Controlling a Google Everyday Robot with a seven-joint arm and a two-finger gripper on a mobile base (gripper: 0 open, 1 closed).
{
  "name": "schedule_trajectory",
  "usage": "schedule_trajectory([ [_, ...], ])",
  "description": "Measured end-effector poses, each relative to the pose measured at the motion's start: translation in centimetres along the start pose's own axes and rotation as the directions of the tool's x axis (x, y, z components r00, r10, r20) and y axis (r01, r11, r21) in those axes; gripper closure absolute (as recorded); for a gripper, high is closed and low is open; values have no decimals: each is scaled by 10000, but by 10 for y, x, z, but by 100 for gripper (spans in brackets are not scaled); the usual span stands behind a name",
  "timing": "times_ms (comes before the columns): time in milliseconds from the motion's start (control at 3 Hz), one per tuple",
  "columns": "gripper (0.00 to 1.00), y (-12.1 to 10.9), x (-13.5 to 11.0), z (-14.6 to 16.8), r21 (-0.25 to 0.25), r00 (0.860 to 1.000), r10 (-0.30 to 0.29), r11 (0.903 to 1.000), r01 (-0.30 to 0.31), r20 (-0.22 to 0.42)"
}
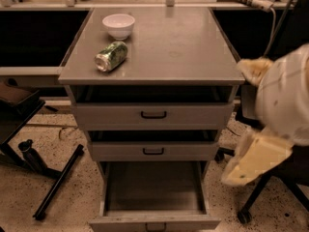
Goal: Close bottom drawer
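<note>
The bottom drawer (pixel 154 190) of the grey cabinet (pixel 164 47) is pulled far out toward me and looks empty inside. Its front with the small black handle (pixel 155 226) lies at the lower edge of the view. My gripper (pixel 253 161) is the cream-coloured part at the end of the white arm (pixel 285 100) on the right. It hangs beside the cabinet's right side, about level with the middle drawer and above the bottom drawer's right front corner, not touching it.
The top drawer (pixel 153 115) and middle drawer (pixel 153 151) stand slightly ajar. A white bowl (pixel 119 25) and a green can (pixel 111 56) on its side lie on the cabinet top. Chair wheels (pixel 244 215) are at lower right, black stand legs (pixel 55 185) at left.
</note>
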State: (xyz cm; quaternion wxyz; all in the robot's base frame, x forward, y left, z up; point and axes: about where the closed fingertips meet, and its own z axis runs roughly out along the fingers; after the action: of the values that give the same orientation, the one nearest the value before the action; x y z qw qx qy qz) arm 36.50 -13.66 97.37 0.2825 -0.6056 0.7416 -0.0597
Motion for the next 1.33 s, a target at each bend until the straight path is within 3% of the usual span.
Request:
schedule_trajectory([
  [333, 0, 20, -2, 25, -269, 9981, 426, 9988, -415, 436],
  [667, 0, 21, -9, 22, -9, 9989, 228, 9997, -228, 416],
  [1000, 0, 38, -4, 66, -404, 9969, 440, 9983, -414, 650],
  [1333, 0, 68, 32, 150, -969, 9948, 1010, 9903, -995, 109],
])
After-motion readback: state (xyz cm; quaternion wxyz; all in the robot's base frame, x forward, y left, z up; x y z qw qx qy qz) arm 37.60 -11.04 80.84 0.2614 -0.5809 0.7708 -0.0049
